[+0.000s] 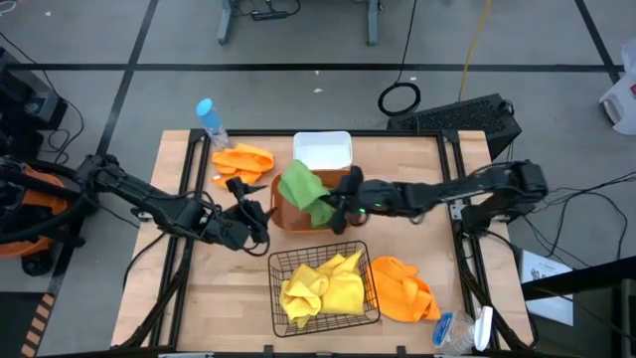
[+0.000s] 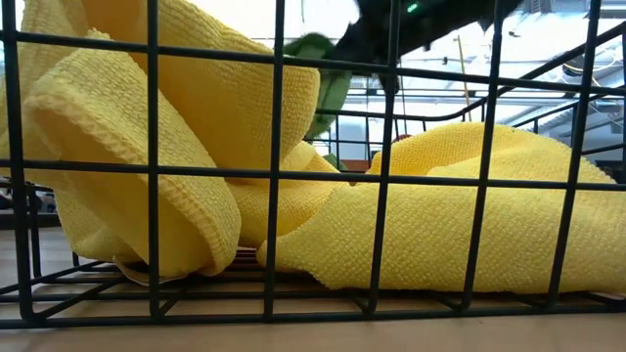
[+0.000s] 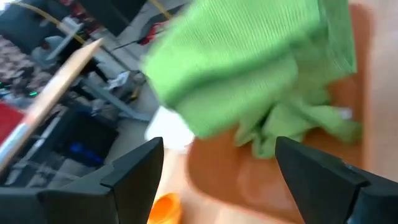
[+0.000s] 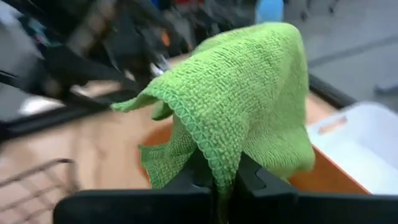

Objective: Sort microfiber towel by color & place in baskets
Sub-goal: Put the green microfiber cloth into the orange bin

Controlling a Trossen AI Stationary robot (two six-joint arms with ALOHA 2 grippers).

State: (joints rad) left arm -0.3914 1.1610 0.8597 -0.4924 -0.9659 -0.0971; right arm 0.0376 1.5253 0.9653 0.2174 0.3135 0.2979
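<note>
While our right fingers (image 4: pixel 217 186) stay out of the tub, pressed together on a fold of green microfiber towel (image 4: pixel 249 93), we list the scene as follows.

Item, held: one green towel, pinched at its fold, draping to both sides of our right fingers and hanging over the orange-brown tub (image 1: pixel 288 212). A second green towel (image 3: pixel 298 121) already lies in that tub, just beyond our left fingers.

Item, left fingers (image 3: pixel 217 165): spread wide, holding nothing, close beside the tub on the side away from the right arm.

Item, black wire-mesh basket (image 1: pixel 276 267): two yellow towels (image 1: pixel 323 288) inside, nearer the bench's front edge than either set of fingers.

Item, white bin (image 1: pixel 323 149): nothing showing in it, just behind the tub.

Item, orange towels: one (image 1: pixel 243 159) on the bench beyond our left fingers, one (image 1: pixel 402 288) beside the mesh basket, well clear of our right fingers.

Handling note, our judgement: we should centre the drape over the tub's opening and lower until most of the cloth is below the rim before parting the right fingers, since a trailing corner could catch the rim or fall outside. Left fingers should keep off the tub wall.
</note>
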